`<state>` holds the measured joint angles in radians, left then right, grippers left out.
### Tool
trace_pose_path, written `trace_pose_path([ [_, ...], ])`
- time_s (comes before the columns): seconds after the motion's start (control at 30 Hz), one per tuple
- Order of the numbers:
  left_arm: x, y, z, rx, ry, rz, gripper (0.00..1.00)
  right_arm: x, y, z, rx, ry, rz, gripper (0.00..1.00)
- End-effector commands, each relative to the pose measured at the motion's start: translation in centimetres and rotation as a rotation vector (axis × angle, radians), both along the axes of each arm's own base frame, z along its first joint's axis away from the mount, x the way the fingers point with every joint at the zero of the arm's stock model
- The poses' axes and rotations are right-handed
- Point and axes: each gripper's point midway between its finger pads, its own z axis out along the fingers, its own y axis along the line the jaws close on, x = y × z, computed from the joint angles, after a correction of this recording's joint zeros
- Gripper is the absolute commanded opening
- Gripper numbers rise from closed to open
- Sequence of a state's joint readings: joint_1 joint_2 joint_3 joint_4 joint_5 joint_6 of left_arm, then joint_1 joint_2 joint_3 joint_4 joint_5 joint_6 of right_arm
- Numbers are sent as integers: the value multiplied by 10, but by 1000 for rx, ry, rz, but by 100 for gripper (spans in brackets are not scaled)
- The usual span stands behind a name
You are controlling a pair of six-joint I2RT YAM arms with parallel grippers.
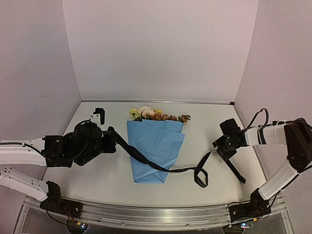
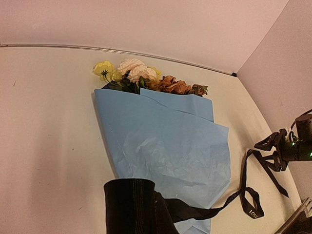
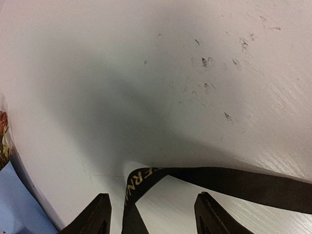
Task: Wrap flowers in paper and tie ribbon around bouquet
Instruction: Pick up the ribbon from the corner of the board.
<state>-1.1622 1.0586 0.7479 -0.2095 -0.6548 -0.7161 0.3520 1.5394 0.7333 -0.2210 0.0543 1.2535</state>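
Observation:
The bouquet lies in the middle of the table, tip toward me: yellow, cream and rust flowers (image 1: pixel 156 114) (image 2: pixel 141 75) stick out of a light blue paper (image 1: pixel 156 141) (image 2: pixel 161 141) cone. The black ribbon (image 1: pixel 146 162) (image 2: pixel 204 213) runs from my left gripper (image 1: pixel 111 132), which is shut on it, slantwise over the cone. It makes a loop on the table (image 1: pixel 200 178) and rises to my right gripper (image 1: pixel 218 145) (image 3: pixel 152 196). That one is open. A lettered fold of ribbon (image 3: pixel 136 180) passes between its fingers without being pinched.
White walls close the table (image 1: pixel 97 180) at the back and both sides. A metal rail (image 1: pixel 156 214) runs along the near edge by the arm bases. A loose ribbon tail (image 1: pixel 238 173) lies below the right gripper.

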Motion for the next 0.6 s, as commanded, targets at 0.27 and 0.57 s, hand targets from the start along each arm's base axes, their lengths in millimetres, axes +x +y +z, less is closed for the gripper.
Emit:
trace_pose_path([
  [0.27, 11, 59, 15, 29, 19, 296, 0, 20, -2, -14, -30, 18, -49, 28],
  [0.57, 30, 164, 10, 105, 82, 692, 0, 1, -18, 35, -170, 53, 178, 0],
])
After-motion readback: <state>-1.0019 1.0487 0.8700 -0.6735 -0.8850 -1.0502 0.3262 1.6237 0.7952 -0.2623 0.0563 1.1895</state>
